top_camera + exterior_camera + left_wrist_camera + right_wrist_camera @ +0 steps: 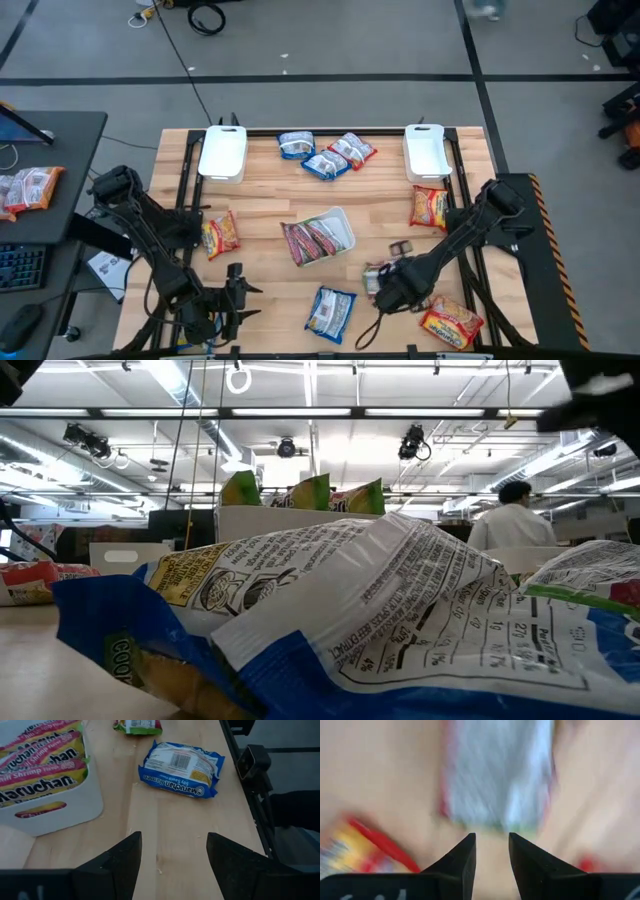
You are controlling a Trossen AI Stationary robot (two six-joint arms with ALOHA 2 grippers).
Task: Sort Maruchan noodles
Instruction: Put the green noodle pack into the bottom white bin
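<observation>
Hovering over a crinkly silver packet (497, 775), the right hand (492, 855) gapes narrowly, empty.

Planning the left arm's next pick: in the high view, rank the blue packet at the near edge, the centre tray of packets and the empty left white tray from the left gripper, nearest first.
From the left gripper:
1. Blue-white plastic noodle packet, near edge, toward the right arm.
2. White rectangular centre tray holding red-pink packets, mid-table.
3. Empty white rectangular tray, far left corner.

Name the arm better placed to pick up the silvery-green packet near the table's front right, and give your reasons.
Right. The right gripper hovers at the silvery-green packet, which fills its wrist view just beyond the slightly parted fingers. The left gripper waits open at the front left, facing a blue packet instead.
</observation>
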